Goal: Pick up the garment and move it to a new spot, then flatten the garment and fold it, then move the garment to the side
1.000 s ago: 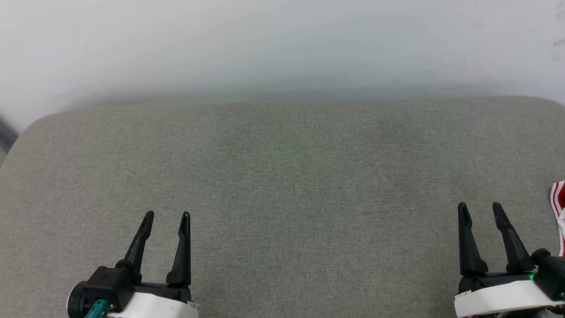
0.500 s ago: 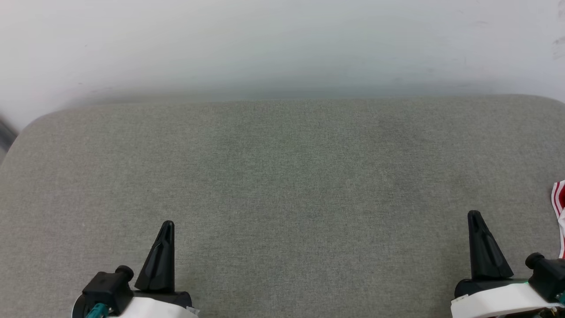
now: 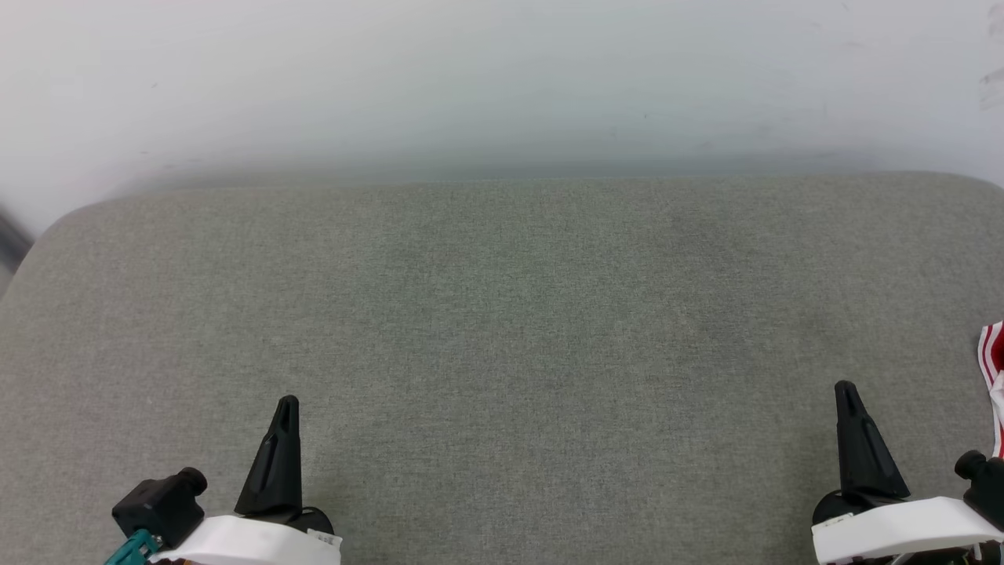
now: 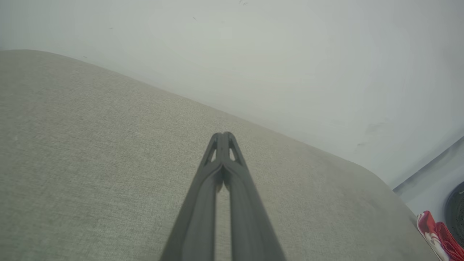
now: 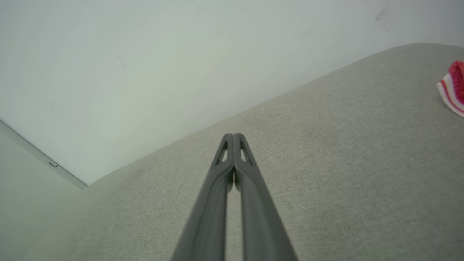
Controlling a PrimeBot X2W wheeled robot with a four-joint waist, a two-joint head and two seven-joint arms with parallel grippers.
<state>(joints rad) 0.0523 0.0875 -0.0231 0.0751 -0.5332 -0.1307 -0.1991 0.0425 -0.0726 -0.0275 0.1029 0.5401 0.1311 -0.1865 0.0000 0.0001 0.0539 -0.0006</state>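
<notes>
Only a small red-and-white striped piece of the garment (image 3: pixel 993 369) peeks in at the right edge of the head view, lying on the grey cushioned surface (image 3: pixel 502 329). The same cloth edge, the garment (image 5: pixel 453 88), lies far right in the right wrist view, and the garment (image 4: pixel 436 235) sits at the lower right corner of the left wrist view. My left gripper (image 3: pixel 288 404) is at the lower left, shut with nothing between its fingers. My right gripper (image 3: pixel 845 390) is at the lower right, shut and empty, a short way left of the cloth.
A pale wall (image 3: pixel 502 78) rises behind the cushion's far edge. The cushion's corners are rounded at the far left and far right. A dark round object (image 4: pixel 457 214) sits beyond the cushion in the left wrist view.
Both grippers have gone from open to shut, closing on nothing. Both have drawn back slightly toward the bottom of the head view. The garment edge has not moved.
</notes>
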